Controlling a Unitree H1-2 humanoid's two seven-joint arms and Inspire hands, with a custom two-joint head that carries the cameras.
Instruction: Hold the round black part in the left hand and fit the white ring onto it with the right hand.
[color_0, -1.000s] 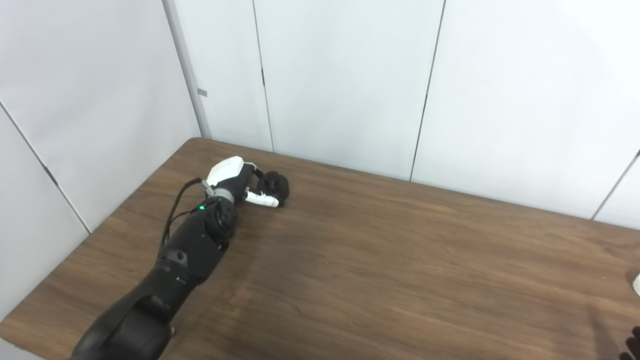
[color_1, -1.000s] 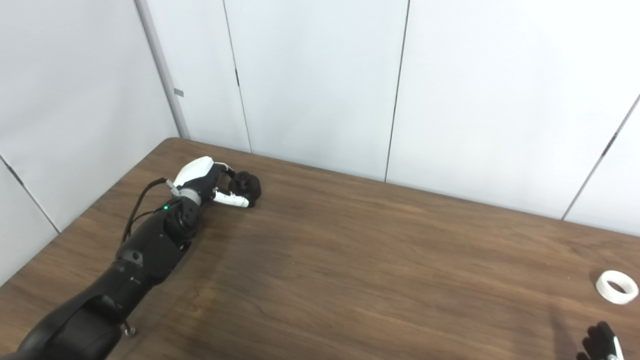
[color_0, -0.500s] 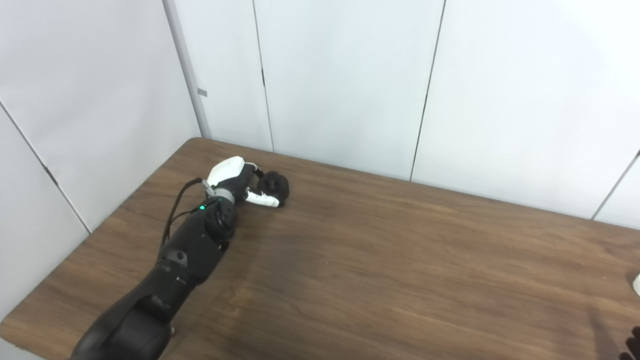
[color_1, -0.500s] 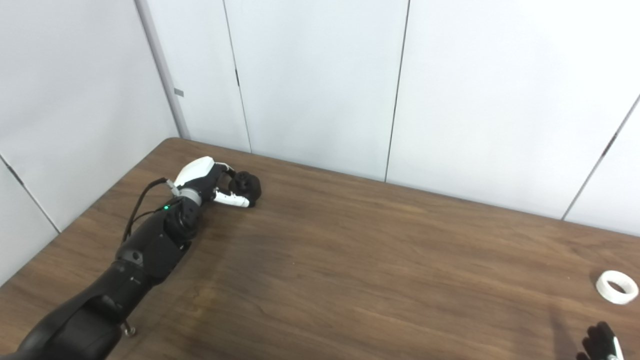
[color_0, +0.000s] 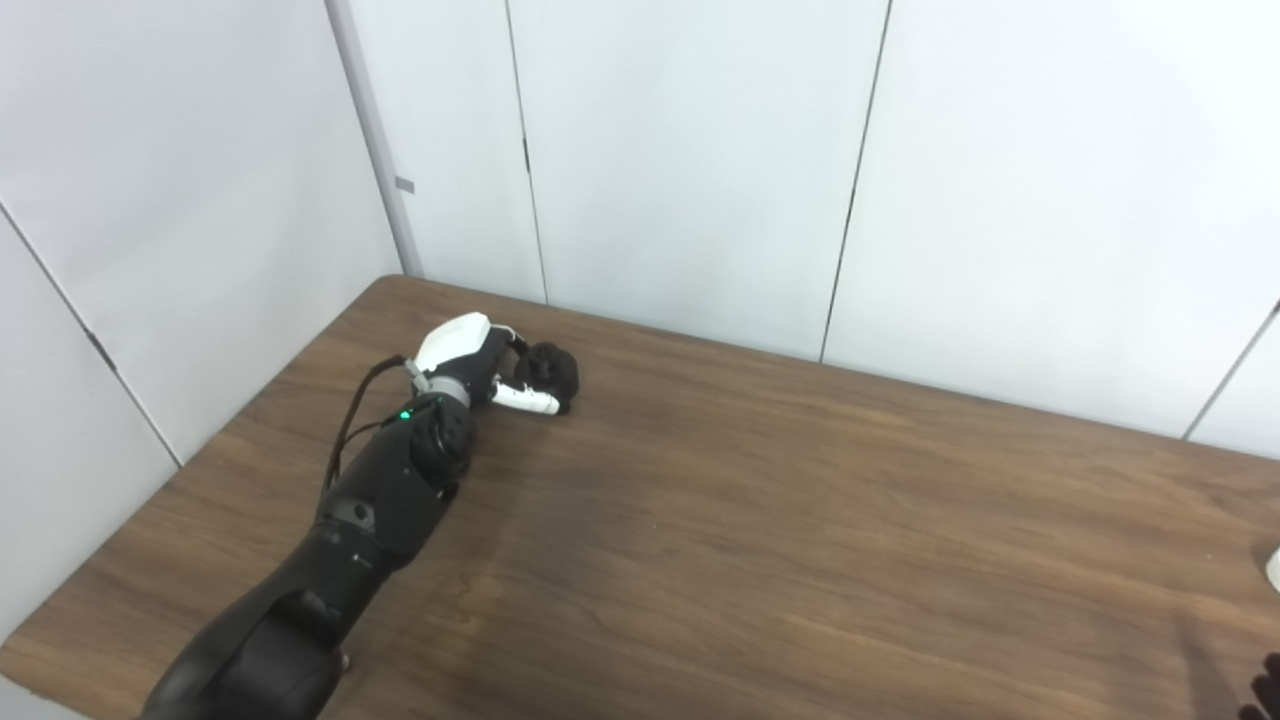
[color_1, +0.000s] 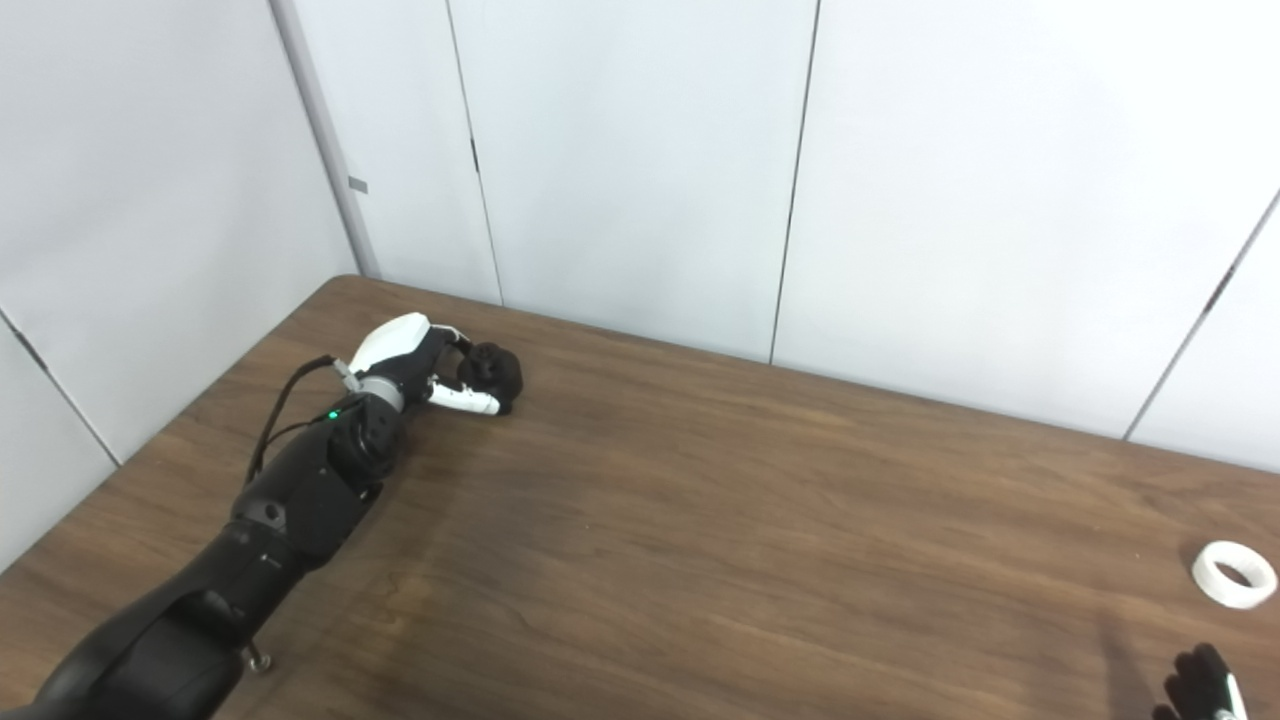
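The round black part (color_0: 550, 371) rests on the brown table (color_0: 760, 520) near its far left corner. My left hand (color_0: 487, 368), white-backed with dark fingers, is wrapped around it: fingers curl over its far side and the white thumb (color_0: 524, 398) lies across its near side. The white ring (color_1: 1234, 574) lies flat on the table at the far right; only a sliver of that ring (color_0: 1274, 568) shows in the left eye view. Just the dark fingertips of my right hand (color_1: 1200, 686) poke in at the bottom right corner, a little nearer than the ring and apart from it.
White wall panels (color_0: 700, 170) stand right behind the table's far edge and along its left side. My black left forearm (color_0: 380, 500) stretches diagonally over the left part of the table. The table's left edge runs close beside that arm.
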